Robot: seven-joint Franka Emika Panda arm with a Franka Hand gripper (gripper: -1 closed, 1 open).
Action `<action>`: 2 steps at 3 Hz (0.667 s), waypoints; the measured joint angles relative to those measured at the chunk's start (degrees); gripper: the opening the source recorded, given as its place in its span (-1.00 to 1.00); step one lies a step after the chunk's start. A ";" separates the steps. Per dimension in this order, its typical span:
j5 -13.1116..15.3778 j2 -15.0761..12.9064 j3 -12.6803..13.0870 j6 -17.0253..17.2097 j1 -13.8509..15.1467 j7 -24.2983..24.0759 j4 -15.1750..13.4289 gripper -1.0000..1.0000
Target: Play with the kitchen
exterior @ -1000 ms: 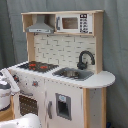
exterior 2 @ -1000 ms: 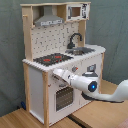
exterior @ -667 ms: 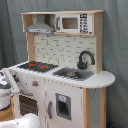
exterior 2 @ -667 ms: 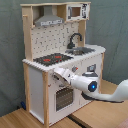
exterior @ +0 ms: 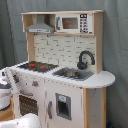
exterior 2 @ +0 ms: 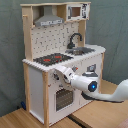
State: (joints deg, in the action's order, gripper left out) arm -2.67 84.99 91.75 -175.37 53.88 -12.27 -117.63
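Kitchen (exterior 2: 60, 55) front meets the arm (exterior 2: 90, 86); whether its jaws are spread is unclear.

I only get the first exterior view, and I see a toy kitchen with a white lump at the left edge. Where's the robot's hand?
Observer: In the second exterior view the arm reaches in from the second exterior view's right, and its gripper is at the kitchen front, just below the hob.
Operator: What's underneath it?
Observer: The oven door, directly below.
Operator: Is it holding something?
Observer: I cannot tell from either view.
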 joint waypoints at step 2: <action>0.26 0.14 -0.06 -0.02 -0.01 2.57 -0.02 1.00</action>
State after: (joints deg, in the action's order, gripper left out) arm -2.41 85.13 91.69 -175.39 53.87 -9.70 -117.64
